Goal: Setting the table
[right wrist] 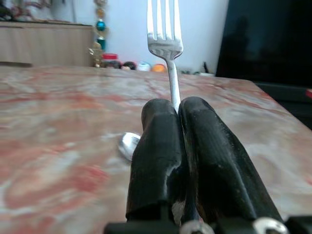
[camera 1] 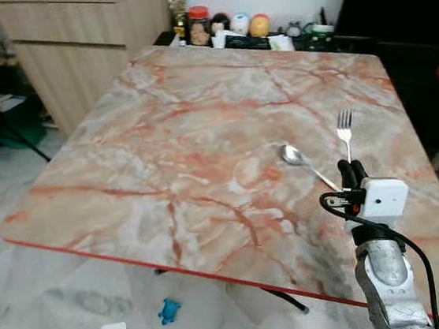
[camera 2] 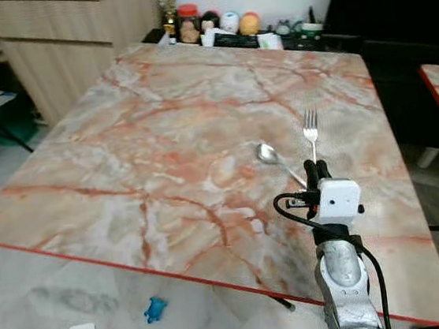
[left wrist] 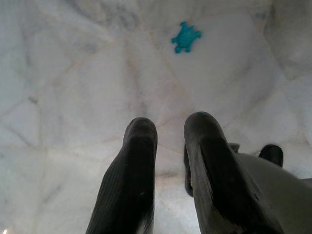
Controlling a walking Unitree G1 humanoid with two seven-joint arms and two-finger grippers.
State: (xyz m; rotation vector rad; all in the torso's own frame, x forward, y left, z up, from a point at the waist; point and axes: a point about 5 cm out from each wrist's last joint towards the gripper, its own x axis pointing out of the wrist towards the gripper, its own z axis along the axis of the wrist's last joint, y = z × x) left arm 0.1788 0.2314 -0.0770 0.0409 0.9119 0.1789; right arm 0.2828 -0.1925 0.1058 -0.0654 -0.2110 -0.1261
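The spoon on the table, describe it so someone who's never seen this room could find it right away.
Start at the big marble table with the red edge and look toward its right side, near the right gripper. The spoon lies flat there on the bare marble, bowl pointing away from the robot. Its neighbour, the fork, has tines and is held in the gripper.

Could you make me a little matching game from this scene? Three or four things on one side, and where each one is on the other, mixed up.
Things:
1. fork
2. spoon
3. blue toy
4. jars and figurines

Places:
A. on the white floor under the table's near edge
B. lined up at the far end of the marble table
C. pinched between the fingers of the right gripper, tines pointing away from it
D. lying on the tabletop, bowl toward the far end

Pairs: 1-C, 2-D, 3-A, 4-B
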